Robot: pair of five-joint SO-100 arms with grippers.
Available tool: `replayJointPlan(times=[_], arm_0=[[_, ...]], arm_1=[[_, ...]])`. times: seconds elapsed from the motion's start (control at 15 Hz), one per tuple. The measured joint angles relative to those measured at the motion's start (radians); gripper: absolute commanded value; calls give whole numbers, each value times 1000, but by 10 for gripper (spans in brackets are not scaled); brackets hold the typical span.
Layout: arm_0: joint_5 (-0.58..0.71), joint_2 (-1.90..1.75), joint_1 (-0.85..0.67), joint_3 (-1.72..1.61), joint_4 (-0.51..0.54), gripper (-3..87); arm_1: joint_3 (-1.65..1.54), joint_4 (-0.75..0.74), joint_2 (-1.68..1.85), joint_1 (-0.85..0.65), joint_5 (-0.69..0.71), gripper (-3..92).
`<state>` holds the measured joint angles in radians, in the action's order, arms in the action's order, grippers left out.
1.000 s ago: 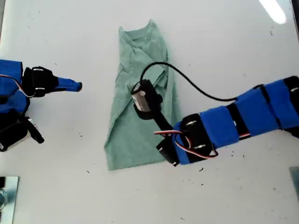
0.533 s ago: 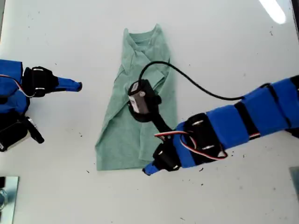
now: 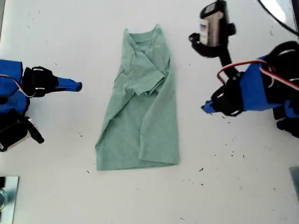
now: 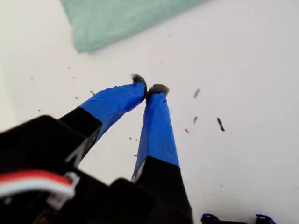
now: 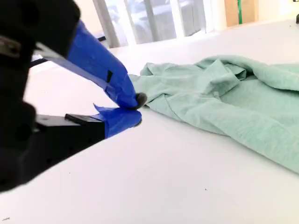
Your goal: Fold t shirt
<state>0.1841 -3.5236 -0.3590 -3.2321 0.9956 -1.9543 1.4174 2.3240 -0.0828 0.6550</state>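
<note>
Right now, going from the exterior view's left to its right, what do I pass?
My second gripper, shut → the t shirt, flat on the white table → my first gripper, shut and clear of the cloth.

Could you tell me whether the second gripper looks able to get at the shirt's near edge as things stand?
Probably yes. My second gripper sits shut just short of the t shirt, with only bare table between them; it would need to open first.

Bright, even light; ceiling glare on table (image 3: 275, 11); wrist views soft
</note>
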Motion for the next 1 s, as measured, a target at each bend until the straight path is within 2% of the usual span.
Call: replayJointPlan(times=[0.13, 0.27, 0.4, 0.53, 0.6, 0.8, 0.87, 1.0], arm_0=[[0, 0, 0, 0, 0, -2], [-9, 8, 0, 0, 0, -3], [-94, 54, 20, 43, 0, -3], [-218, 316, 127, 230, 28, -3], [-250, 492, 190, 399, 100, -3], [-264, 997, 298, 1060, 460, -3], [-264, 1140, 342, 1270, 549, -3], [-264, 1338, 463, 1583, 592, -3]], arm_1=[[-508, -152, 287, -117, 5, 29], [-824, -227, 451, -207, 5, 29], [-907, -282, 494, -268, 9, 29], [-927, -379, 439, -279, 14, 29], [-922, -405, 396, -285, 15, 29], [-890, -443, 296, -290, 25, 29], [-887, -443, 290, -290, 25, 29], [-887, -443, 290, -290, 25, 29]])
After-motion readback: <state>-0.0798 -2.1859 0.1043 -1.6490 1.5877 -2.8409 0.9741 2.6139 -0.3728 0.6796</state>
